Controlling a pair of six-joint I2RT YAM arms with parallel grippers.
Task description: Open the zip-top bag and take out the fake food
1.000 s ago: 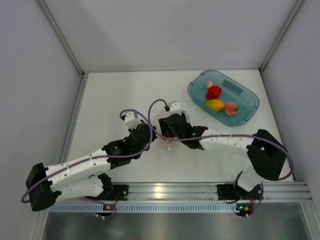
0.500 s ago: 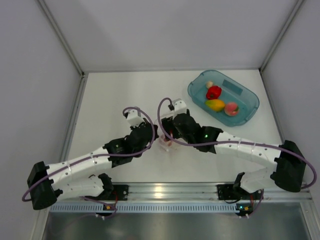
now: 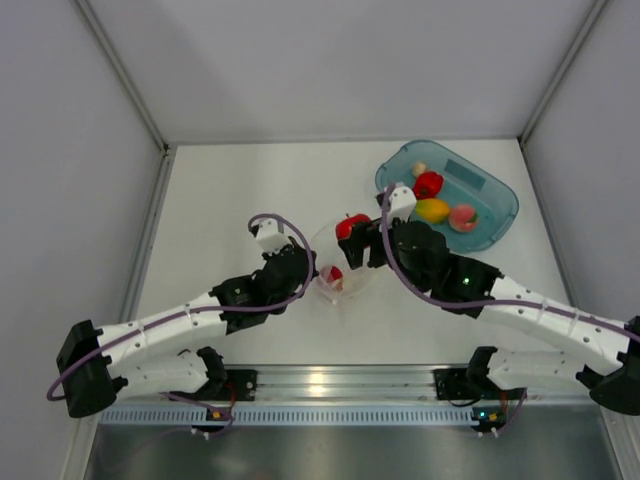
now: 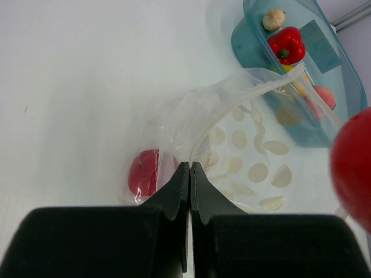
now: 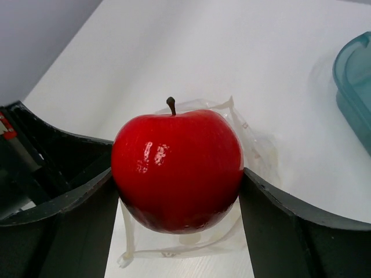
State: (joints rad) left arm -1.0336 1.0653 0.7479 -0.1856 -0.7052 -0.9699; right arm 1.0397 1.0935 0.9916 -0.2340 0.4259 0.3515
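The zip-top bag [image 3: 345, 268], clear with white dots, lies mid-table with its mouth gaping [image 4: 255, 145]. My left gripper [image 4: 189, 169] is shut on the bag's edge [image 3: 308, 276]. One red piece of fake food [image 4: 144, 172] is still inside the bag [image 3: 332, 277]. My right gripper [image 5: 177, 194] is shut on a glossy red apple [image 5: 177, 168] and holds it above the bag's far side [image 3: 351, 225]. The bag's rim [image 5: 243, 139] shows beneath the apple. The apple's edge [image 4: 353, 168] shows at the right of the left wrist view.
A teal oval tub [image 3: 497, 190] stands at the back right, holding a red pepper [image 3: 428, 184], a yellow piece [image 3: 431, 210], a pinkish peach [image 3: 463, 217] and a small pale piece [image 3: 419, 169]. Booth walls enclose the table on three sides.
My right gripper has come up out of the bag with the red apple and moved right, toward the tub. The left gripper has kept its pinch on the bag.
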